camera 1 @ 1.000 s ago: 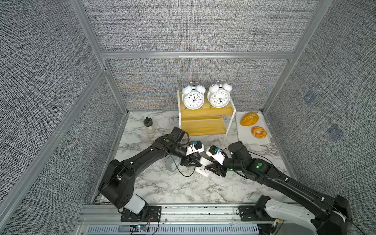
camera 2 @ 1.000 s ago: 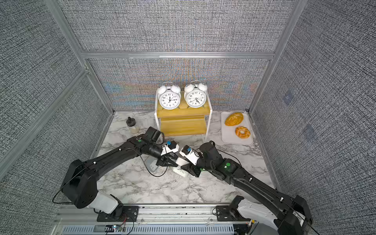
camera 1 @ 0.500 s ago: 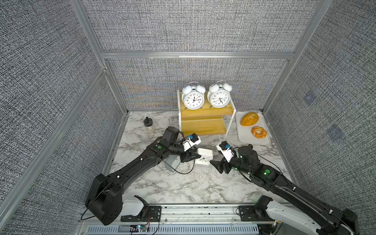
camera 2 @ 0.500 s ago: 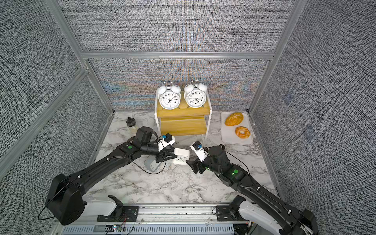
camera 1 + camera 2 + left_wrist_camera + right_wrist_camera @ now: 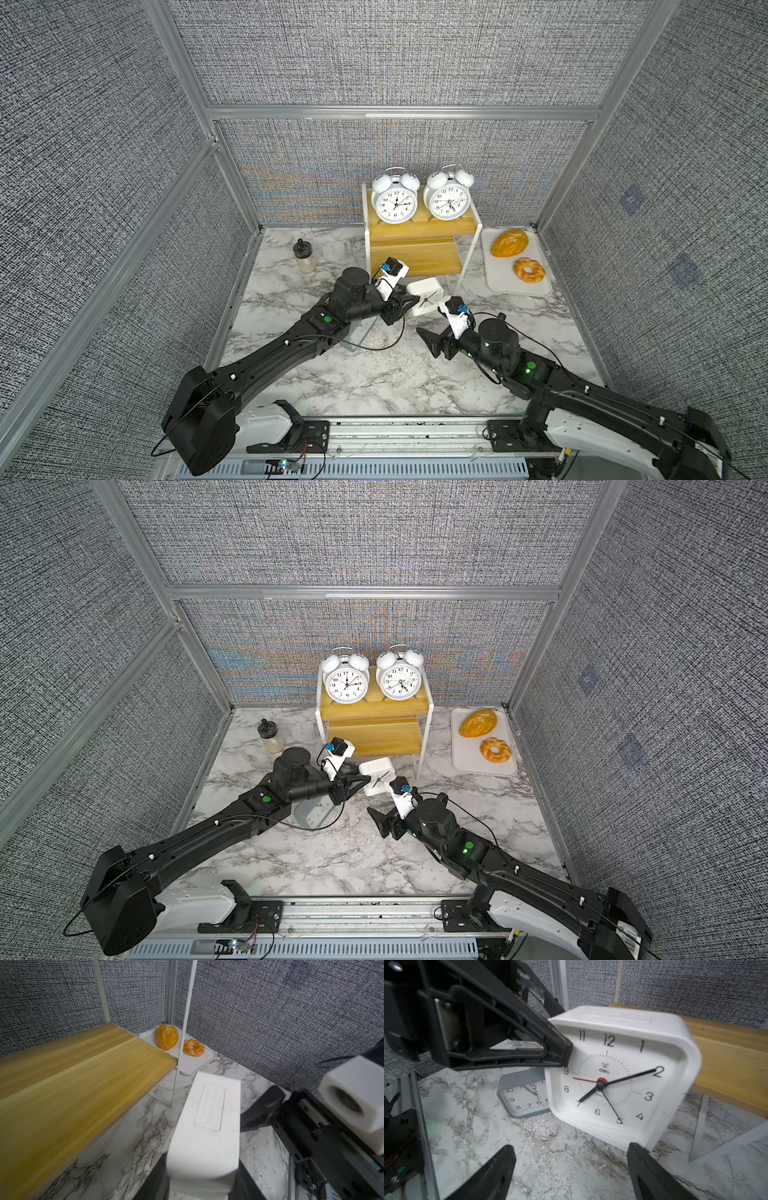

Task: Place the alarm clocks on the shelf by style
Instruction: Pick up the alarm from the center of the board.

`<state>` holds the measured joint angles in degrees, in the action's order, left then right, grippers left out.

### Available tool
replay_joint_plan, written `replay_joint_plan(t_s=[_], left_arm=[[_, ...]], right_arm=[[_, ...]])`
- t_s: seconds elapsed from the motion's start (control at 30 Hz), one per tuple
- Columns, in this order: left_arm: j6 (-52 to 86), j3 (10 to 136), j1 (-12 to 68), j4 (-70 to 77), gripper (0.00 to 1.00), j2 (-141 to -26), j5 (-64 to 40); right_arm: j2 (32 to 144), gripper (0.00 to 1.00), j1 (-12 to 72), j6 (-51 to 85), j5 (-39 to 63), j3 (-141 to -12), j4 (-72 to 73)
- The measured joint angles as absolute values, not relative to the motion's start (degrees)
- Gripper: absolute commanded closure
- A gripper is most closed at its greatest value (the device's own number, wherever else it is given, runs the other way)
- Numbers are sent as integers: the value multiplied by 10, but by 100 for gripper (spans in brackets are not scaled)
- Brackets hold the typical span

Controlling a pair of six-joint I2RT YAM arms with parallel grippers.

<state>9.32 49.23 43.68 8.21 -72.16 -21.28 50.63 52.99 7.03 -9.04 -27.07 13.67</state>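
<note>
The small white rounded-square alarm clock (image 5: 424,296) (image 5: 618,1076) hangs slightly tilted well above the marble, in front of the shelf's lower board (image 5: 415,257). My left gripper (image 5: 409,301) (image 5: 201,1163) is shut on it, pinching front and back at the dial's nine side. My right gripper (image 5: 434,322) (image 5: 570,1147) stands open just in front of the clock, with nothing between its fingers. Two white twin-bell clocks (image 5: 395,203) (image 5: 449,200) stand side by side on the shelf's top board (image 5: 419,226). The grey-blue rectangular clock (image 5: 521,1097) (image 5: 358,332) lies on the table, partly hidden under my left arm.
A white tray (image 5: 498,282) with a bread roll (image 5: 509,243) and a ring pastry (image 5: 528,270) lies right of the shelf. A small dark-capped bottle (image 5: 304,259) stands to the shelf's left. The shelf's thin white front leg (image 5: 180,1053) rises close beside the held clock.
My right gripper has opened and let go of the white square clock. My left gripper has carried the clock away from the table's middle toward the shelf's lower board.
</note>
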Motion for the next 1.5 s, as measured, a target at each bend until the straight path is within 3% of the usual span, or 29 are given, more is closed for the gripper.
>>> replay_joint_plan(t_s=[0.2,0.43,1.37,1.5], left_arm=[[124,481,476,89,70,-714,-110],[136,477,494,91,70,-712,-69],[122,494,495,67,69,-709,-72],[118,497,498,57,69,-702,-110]], right_arm=[[519,6,573,87,-214,-253,216],[556,3,585,91,-278,-260,267],[609,2,578,54,-295,-296,276],[609,1,574,51,-295,-296,269]])
